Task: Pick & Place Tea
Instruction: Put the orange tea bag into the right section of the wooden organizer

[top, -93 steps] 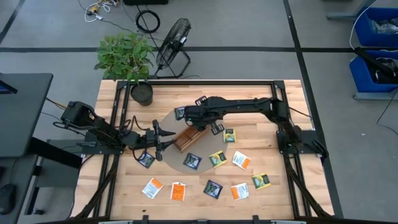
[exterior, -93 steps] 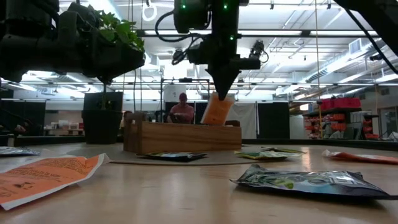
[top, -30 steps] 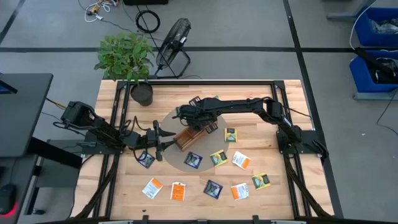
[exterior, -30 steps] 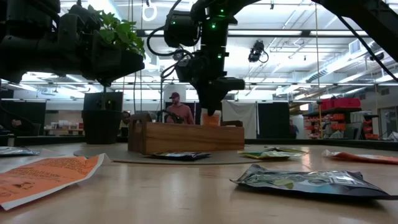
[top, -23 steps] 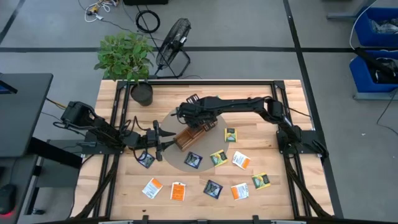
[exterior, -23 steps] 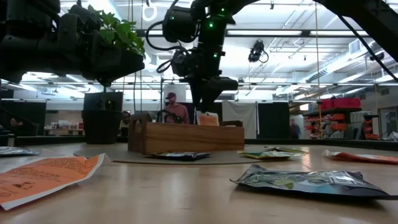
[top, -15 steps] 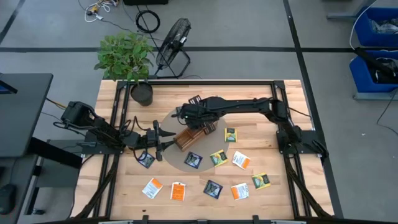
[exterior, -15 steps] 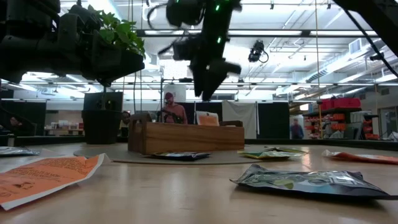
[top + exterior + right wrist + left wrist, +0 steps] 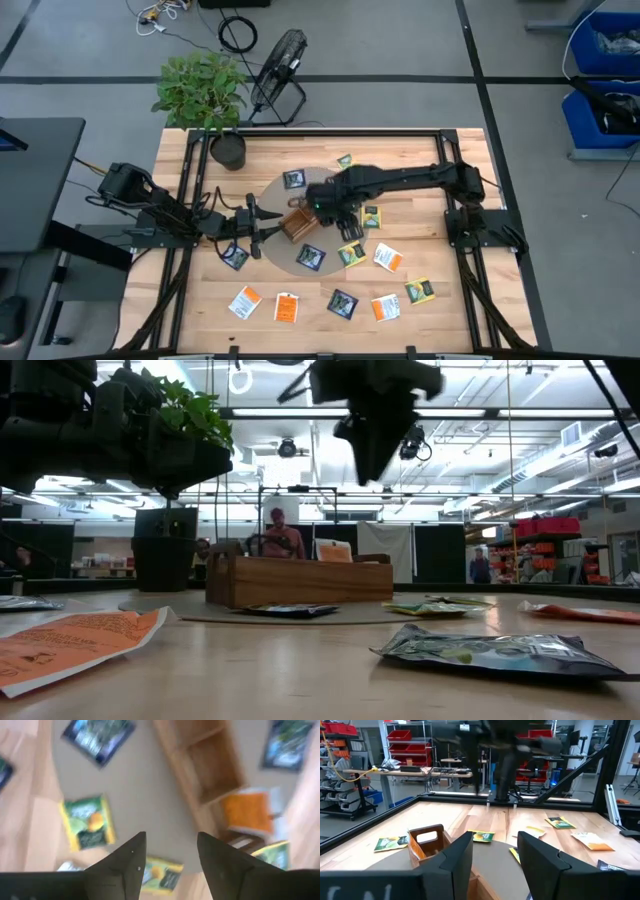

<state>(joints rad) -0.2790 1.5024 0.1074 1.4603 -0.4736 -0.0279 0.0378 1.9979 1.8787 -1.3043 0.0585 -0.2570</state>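
Note:
The brown wooden tray (image 9: pixel 297 224) lies on a round grey mat at the table's middle. An orange-and-white tea packet (image 9: pixel 247 812) stands in one of its compartments, its top edge showing over the tray wall (image 9: pixel 335 550). My right gripper (image 9: pixel 331 207) hangs open and empty above the tray, and also shows in the low view (image 9: pixel 375 460) and in its own wrist view (image 9: pixel 170 837). My left gripper (image 9: pixel 262 225) is part open and well above the table, by the tray's left end (image 9: pixel 427 840). Other packets lie flat around the tray, such as a navy one (image 9: pixel 310 258) and a yellow-green one (image 9: pixel 370 215).
Several packets lie along the table's near part (image 9: pixel 287 307), and two lie beyond the tray (image 9: pixel 293 180). A potted plant (image 9: pixel 228 150) stands at the far left corner. A fan (image 9: pixel 280 65) stands on the floor beyond the table. People show in the room behind (image 9: pixel 283 532).
My right gripper has let go of the orange-and-white packet in the tray, risen a little and moved toward the table's near edge. The packet has stayed standing in its compartment.

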